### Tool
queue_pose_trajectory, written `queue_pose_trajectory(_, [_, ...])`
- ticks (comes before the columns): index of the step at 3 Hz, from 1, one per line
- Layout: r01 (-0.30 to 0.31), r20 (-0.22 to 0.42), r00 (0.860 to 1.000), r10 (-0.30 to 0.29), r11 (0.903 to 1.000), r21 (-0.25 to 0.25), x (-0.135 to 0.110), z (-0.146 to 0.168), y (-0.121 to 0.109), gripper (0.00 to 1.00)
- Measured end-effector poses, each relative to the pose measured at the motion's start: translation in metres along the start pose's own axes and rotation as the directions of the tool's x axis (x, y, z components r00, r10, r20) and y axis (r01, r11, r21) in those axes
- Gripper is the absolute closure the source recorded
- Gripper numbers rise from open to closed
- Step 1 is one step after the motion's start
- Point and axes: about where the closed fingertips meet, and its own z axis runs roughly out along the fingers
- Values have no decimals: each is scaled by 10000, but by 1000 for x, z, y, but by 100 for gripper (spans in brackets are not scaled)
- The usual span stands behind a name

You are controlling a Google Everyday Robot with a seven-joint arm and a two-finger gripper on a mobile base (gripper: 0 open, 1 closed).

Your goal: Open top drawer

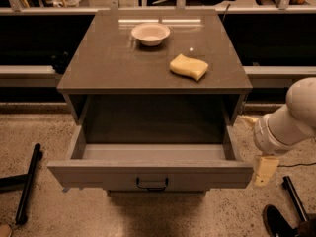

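The top drawer of the grey-brown cabinet stands pulled far out towards me. Its flat front faces the camera with a small black handle at the centre, and its inside shows nothing in it. My gripper hangs below the white arm, just off the drawer's right front corner, apart from the handle and holding nothing that I can see.
On the cabinet top sit a white bowl at the back and a yellow sponge to the right. A black bar lies on the speckled floor at left. Dark objects lie on the floor at lower right. A dark shelf runs behind.
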Motion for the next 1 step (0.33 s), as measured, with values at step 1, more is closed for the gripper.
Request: queue_pose_trajectory(1, [-166, -426, 9989, 190, 9983, 553, 11, -33, 2, 0])
